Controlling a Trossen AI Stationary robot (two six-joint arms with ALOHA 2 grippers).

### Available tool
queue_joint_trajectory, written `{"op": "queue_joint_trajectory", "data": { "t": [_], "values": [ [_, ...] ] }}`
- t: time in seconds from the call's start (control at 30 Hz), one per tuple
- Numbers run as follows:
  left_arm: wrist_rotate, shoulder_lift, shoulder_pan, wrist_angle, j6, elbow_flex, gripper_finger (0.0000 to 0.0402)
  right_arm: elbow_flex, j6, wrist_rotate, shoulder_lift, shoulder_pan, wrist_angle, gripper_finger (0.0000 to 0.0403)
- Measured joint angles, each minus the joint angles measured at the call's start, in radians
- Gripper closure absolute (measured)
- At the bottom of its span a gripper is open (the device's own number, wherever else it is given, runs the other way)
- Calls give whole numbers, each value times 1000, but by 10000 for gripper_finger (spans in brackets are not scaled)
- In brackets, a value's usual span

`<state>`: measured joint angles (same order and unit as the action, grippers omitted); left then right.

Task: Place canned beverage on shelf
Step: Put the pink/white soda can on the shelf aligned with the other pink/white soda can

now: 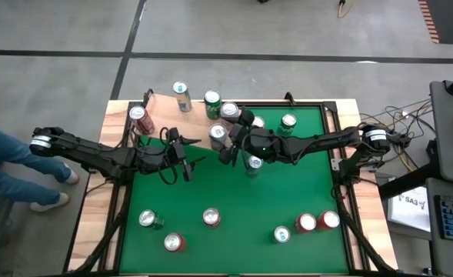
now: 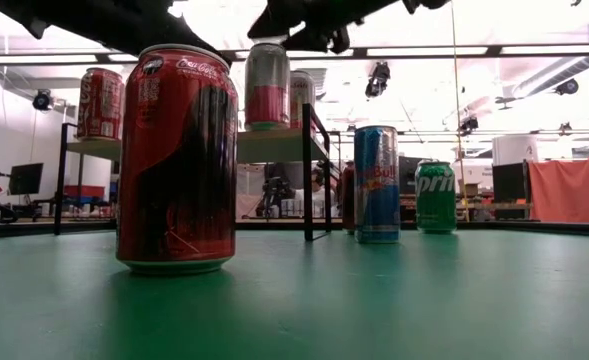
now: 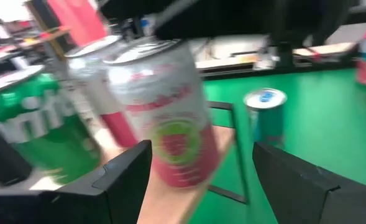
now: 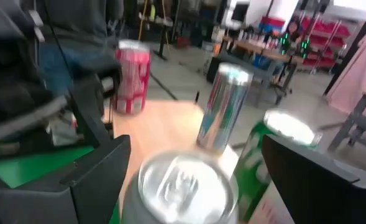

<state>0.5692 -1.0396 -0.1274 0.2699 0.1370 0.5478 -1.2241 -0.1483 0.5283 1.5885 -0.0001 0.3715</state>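
A red cola can (image 2: 177, 160) stands nearest on the counter (image 2: 374, 300). Toward eleven o'clock, the right end effector (image 1: 228, 145) hangs open around a pink can (image 3: 170, 112) on the shelf (image 4: 164, 127); the left end effector (image 1: 181, 156) is open.

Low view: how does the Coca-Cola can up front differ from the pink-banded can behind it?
The Coca-Cola can is red; the pink-banded can is silver with a pink band. The Coca-Cola can stands on the green table, the pink-banded can up on the shelf. The Coca-Cola can is nearest the camera; the pink-banded can sits farther back. Both stand upright.
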Motion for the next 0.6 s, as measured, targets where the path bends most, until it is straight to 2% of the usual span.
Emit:
{"op": "queue_joint_trajectory", "data": {
  "t": [0.1,0.17,0.3,0.43,0.5,0.6],
  "values": [
    [52,0,1,-2,11,11,137,-23,-37,-1,-21,12,-13,49],
    [51,3,1,-3,35,28,137,-46,-56,-5,-36,26,-53,52],
    [29,9,2,-48,107,89,154,-127,-36,-57,-69,49,-258,78],
    [22,8,15,-168,159,171,200,-203,30,-122,-79,64,-445,136],
    [1,8,25,-226,186,200,236,-234,58,-151,-79,71,-529,175],
    [-85,11,55,-292,217,229,306,-262,110,-205,-79,73,-627,244]
  ]
}}
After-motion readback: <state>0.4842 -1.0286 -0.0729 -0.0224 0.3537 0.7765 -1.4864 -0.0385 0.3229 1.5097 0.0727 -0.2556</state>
